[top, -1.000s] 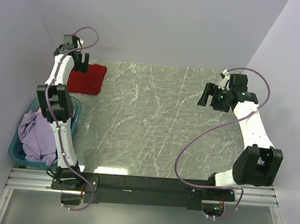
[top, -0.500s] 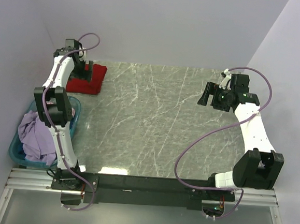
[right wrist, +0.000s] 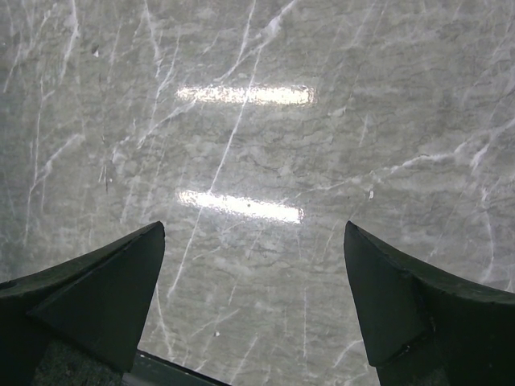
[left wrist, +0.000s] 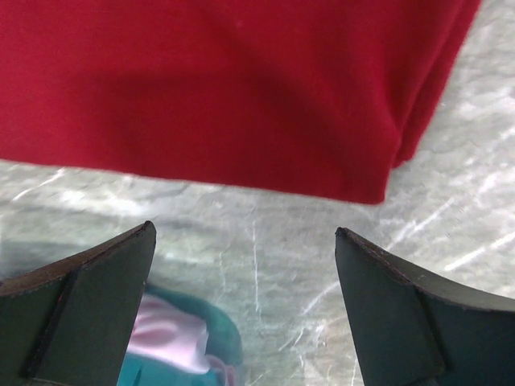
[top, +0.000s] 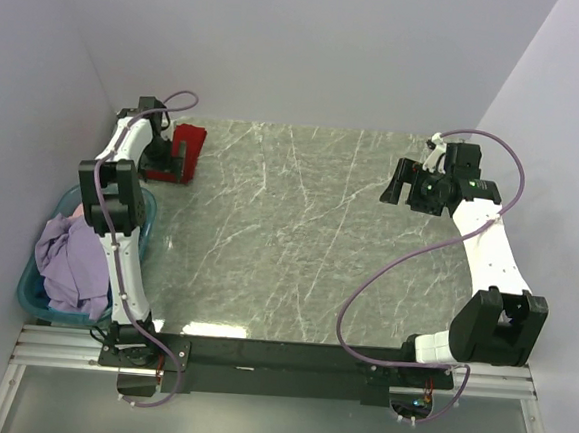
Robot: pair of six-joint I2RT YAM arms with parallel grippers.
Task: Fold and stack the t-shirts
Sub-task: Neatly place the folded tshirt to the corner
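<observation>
One red t-shirt [left wrist: 241, 88] fills left wrist, not right

- Bright, even overhead light; two white glare bars on the polished grey-green marble tabletop [right wrist: 362, 161].
- Soft shadow darkens the folded red cloth t-shirt [left wrist: 145, 88].

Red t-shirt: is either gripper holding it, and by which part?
Nothing is held. Left gripper is open, not touching the red t-shirt; right gripper open, empty.

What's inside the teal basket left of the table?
A crumpled lavender t-shirt fills most of the basket. Anything lying beneath it is covered, and the left arm hides the basket's right side.
</observation>
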